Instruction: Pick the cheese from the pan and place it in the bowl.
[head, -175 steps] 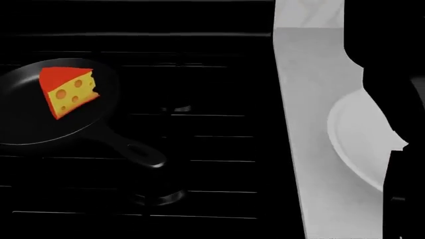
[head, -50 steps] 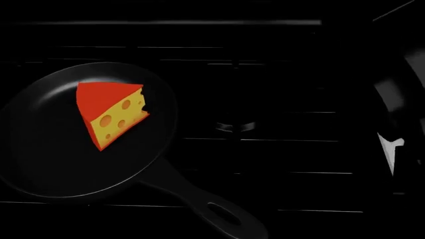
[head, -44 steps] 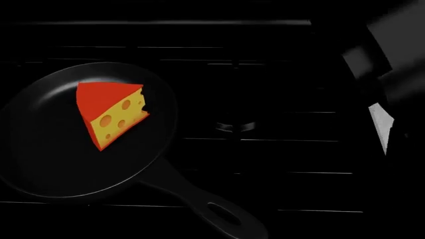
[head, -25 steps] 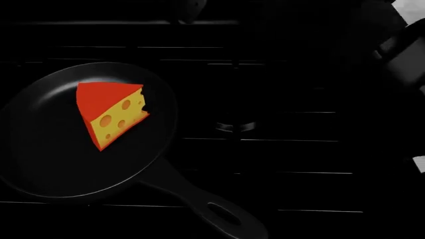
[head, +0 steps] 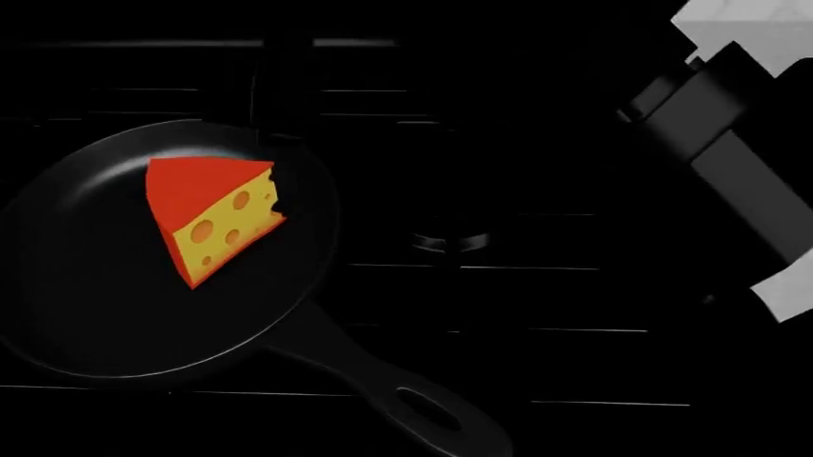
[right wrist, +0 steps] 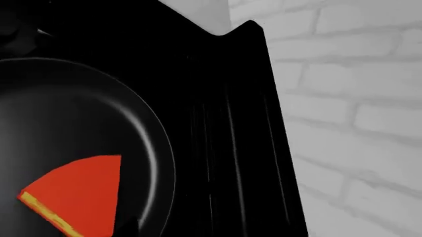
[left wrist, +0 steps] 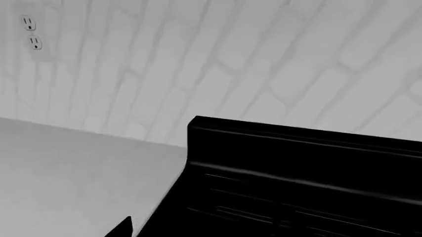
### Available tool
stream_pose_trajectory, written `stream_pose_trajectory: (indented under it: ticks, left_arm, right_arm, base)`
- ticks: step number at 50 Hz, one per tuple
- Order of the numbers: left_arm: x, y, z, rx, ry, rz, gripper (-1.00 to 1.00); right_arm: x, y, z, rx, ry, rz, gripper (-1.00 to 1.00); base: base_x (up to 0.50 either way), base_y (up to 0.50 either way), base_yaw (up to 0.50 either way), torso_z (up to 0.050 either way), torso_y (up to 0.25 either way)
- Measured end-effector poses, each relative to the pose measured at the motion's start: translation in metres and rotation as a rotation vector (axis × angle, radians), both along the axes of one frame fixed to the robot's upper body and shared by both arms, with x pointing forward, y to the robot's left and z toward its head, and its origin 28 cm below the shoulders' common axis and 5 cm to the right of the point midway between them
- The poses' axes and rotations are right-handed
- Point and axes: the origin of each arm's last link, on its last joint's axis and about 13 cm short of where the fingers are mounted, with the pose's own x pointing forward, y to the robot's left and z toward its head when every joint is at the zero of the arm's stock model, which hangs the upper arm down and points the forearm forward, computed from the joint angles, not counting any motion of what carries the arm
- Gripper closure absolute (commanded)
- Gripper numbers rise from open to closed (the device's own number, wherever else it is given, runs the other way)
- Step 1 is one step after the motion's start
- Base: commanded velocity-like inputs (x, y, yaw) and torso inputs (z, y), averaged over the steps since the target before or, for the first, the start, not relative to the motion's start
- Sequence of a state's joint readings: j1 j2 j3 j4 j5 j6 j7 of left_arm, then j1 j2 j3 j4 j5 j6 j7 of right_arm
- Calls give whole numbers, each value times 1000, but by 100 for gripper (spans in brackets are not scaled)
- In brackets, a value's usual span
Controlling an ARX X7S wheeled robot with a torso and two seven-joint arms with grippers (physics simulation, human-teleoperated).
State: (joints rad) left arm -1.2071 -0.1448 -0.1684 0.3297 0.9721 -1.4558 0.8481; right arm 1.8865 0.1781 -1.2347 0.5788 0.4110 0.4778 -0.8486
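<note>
Head view: the cheese (head: 209, 221) lies flat inside the pan (head: 76, 314), toward its far half, red-orange top up, holed yellow side facing the pan's right rim. The pan sits on the black stove (head: 534, 305), handle pointing near-right.

Your right arm (head: 718, 157) enters from the upper right, reaching the pan's far rim, close to the cheese; its gripper is too dark to make out clearly, so you cannot tell whether the jaws are spread or closed.

Right wrist view: cheese (right wrist: 79, 195) and pan rim (right wrist: 155, 128) visible, a dark fingertip at the bottom edge.

Left wrist view: stove back (left wrist: 303, 148), counter (left wrist: 72, 173), brick wall (left wrist: 264, 64) only.
</note>
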Motion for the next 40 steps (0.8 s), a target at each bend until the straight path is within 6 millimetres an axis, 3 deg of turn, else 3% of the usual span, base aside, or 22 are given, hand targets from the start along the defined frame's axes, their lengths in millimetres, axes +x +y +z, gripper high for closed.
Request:
stream_pose_trajectory:
  ticks: [16,40]
  left_arm:
    - [2,1,-6,-8,12,48,-100]
    - [11,2,-12,-22,30,82,-100]
  right_arm:
    - [2,6,-11,-126,33,154,-100]
    - [-1,9,-26,-268,78,224,-100]
  base:
    - [0,0,0,0,0]
    - [0,0,0,0,0]
